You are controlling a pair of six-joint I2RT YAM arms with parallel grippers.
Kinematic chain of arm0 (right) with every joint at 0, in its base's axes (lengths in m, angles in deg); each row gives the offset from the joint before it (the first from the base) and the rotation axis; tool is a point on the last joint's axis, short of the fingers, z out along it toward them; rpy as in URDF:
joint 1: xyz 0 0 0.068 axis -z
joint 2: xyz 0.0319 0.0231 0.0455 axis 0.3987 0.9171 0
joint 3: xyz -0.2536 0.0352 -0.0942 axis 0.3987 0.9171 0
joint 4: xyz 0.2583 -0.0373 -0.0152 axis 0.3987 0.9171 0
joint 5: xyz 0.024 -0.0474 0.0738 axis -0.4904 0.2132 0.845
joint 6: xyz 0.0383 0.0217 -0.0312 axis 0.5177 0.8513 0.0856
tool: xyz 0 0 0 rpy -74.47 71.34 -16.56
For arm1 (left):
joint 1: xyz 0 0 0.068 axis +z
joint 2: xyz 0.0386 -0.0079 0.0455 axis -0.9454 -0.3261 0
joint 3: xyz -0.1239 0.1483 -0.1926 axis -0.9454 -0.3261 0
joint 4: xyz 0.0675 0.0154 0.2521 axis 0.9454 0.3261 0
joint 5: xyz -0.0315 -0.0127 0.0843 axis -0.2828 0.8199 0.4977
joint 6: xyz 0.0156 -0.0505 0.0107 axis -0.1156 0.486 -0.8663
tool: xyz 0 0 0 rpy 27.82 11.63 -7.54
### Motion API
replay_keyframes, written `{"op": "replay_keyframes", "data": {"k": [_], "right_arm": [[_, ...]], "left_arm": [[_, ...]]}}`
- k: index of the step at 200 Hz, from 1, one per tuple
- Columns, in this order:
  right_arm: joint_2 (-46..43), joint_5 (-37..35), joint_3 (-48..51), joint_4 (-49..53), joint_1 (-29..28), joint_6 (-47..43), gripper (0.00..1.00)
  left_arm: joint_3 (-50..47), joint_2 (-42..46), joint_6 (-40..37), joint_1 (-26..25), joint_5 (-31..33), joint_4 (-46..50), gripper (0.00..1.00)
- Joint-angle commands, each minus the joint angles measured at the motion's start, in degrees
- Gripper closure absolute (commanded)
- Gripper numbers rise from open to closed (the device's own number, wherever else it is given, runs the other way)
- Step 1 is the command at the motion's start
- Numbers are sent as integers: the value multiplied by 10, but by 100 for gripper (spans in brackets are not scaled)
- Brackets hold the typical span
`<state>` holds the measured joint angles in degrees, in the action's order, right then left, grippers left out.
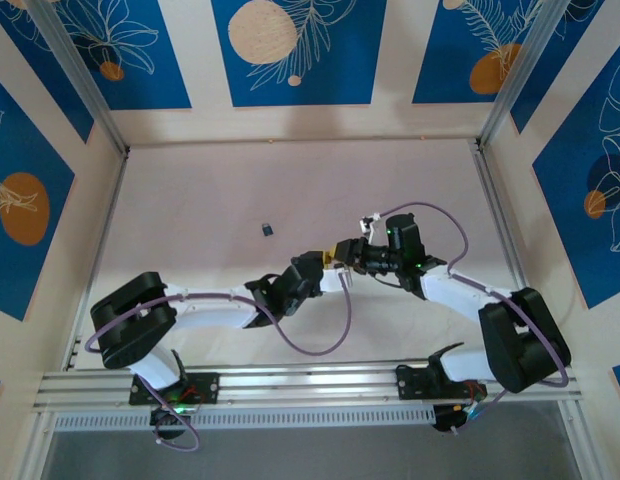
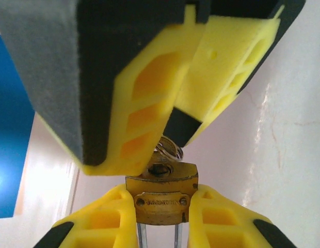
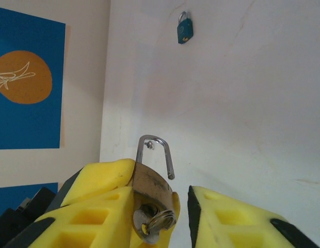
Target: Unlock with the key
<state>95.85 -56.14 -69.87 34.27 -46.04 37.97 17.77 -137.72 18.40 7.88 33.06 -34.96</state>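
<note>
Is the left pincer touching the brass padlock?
Touching. The left wrist view shows the left pincer clamping the brass padlock, a yellow finger flat against each side.

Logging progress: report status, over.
Left gripper clamped on brass padlock. Right gripper open around silver key ring. Steel shackle end free. Teal padlock lies apart.

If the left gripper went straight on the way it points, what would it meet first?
Likely the right gripper, whose yellow fingers sit just past the brass padlock the left gripper holds; depth is hard to judge.
</note>
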Motion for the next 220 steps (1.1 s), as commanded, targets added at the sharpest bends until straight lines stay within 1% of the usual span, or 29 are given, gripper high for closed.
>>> {"op": "replay_keyframes", "data": {"k": [1, 24, 54, 105, 127, 183, 193, 204, 220], "right_arm": [[-25, 12, -1, 49, 21, -33, 61], [-41, 29, -1, 58, 43, -39, 54], [-50, 44, -2, 58, 60, -39, 49], [-64, 50, 6, 66, 80, -44, 42], [-72, 50, 11, 71, 92, -49, 40], [-96, 46, 21, 96, 129, -72, 38], [-100, 45, 24, 99, 134, -79, 38], [-103, 49, 26, 100, 138, -87, 41], [-106, 71, 32, 88, 137, -95, 44]], "left_arm": [[28, 11, 50, -5, -27, 31, 90], [38, 10, 80, 0, -46, 67, 90], [50, 6, 101, 5, -68, 97, 90], [66, 10, 128, 21, -107, 136, 90], [75, 10, 143, 30, -134, 162, 90], [96, 6, 178, 52, -191, 216, 90], [101, 6, 188, 59, -212, 227, 90], [107, 6, 199, 68, -238, 240, 90], [118, 4, 214, 82, -284, 265, 89]]}}
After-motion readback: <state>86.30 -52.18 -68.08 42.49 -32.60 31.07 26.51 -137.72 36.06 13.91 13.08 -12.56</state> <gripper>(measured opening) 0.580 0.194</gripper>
